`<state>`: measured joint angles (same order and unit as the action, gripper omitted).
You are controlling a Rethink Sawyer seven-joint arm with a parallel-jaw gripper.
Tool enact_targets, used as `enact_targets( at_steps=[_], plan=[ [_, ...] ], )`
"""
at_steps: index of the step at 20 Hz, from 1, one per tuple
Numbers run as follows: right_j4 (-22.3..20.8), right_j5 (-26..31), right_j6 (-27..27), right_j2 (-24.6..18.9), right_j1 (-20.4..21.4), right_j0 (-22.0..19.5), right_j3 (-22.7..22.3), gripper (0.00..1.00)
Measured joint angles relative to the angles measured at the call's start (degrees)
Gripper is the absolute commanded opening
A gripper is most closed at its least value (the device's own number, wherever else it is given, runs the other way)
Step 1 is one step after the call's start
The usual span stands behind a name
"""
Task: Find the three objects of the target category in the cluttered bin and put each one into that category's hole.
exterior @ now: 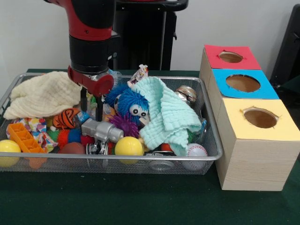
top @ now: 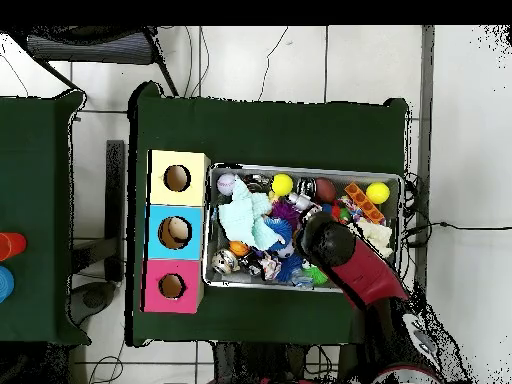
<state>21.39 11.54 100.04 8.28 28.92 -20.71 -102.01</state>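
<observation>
Zero readable writing anywhere. Claw (exterior: 91, 108) fingers apart, gripping nothing, lowered into bin (exterior: 140, 159) clutter beside cream cloth (exterior: 44, 93).

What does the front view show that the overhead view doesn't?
Only the front view shows the gripper, two dark fingers apart, low among the toys beside the cream cloth. Only the overhead view shows the neighbouring table with a red cup; there the arm hides the gripper. Both show the bin, mint cloth, and red hole.
</observation>
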Motion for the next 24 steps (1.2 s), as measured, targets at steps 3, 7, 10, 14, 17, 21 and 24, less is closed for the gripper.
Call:
enact_targets(
  at_steps=[3,7,10,14,17,21,24],
  plan=[
    [0.51,0.78,0.00,0.45,0.15,1.10,-0.02,1.00],
    [1.37,4.31,0.01,1.89,0.35,4.06,0.01,1.00],
    [1.43,7.83,0.01,3.91,0.18,6.64,0.07,1.00],
    [1.44,11.66,0.01,6.73,-0.47,9.64,0.56,1.00],
    [1.45,12.41,0.01,7.89,-1.28,10.42,1.15,1.00],
    [2.04,12.39,0.01,8.84,-3.10,10.53,1.95,1.00],
    [3.29,12.37,0.01,9.15,-5.22,10.45,2.65,1.00]
  ],
)
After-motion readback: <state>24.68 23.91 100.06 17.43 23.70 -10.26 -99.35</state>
